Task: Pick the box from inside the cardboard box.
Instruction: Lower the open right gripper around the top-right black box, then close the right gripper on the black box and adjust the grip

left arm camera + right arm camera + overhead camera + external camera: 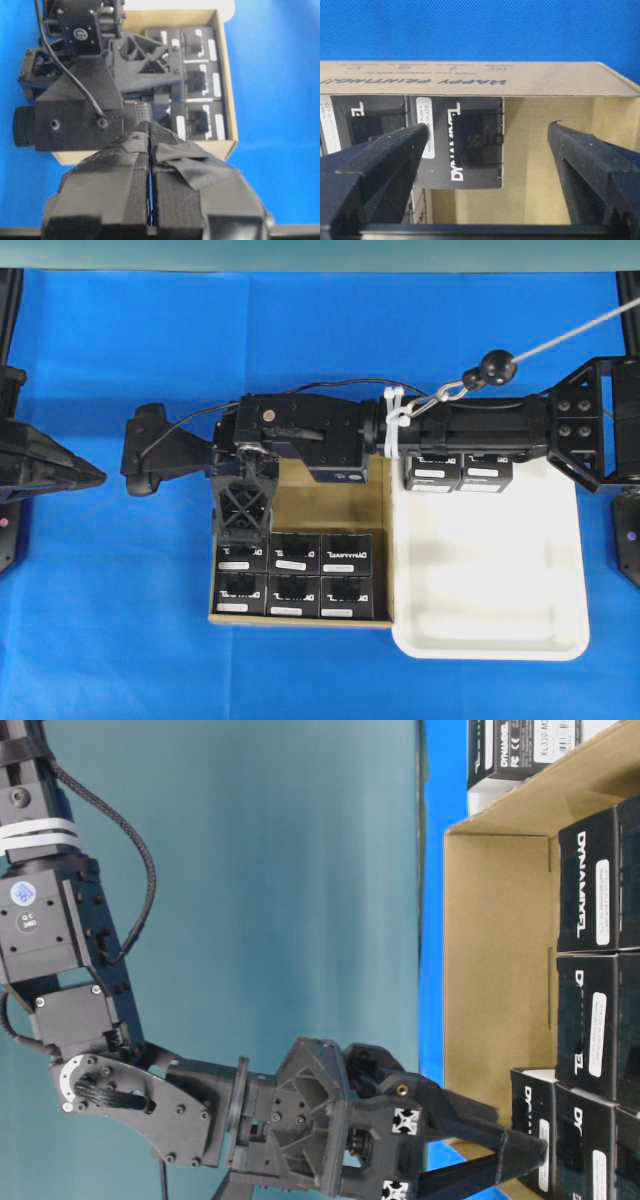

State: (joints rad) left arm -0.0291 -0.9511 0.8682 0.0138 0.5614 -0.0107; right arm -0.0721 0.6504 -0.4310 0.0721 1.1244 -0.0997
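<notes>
Box (461,142), a small black carton with white lettering, sits in the cardboard box (470,85) among others alike, at about 10 o'clock from the midpoint of the right gripper (487,135) in the right wrist view. That gripper's jaws stand wide apart, holding nothing, one finger (385,150) in front of the carton's left side and the other over bare cardboard floor at 3 o'clock. Left gripper (150,137) is closed on nothing, hovering at the carton's 6 o'clock edge in its own wrist view.

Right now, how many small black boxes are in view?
9: seven in the cardboard box, two rows of three and one more under the right gripper; two in the white tray at its top-left. The arm may hide more.
</notes>
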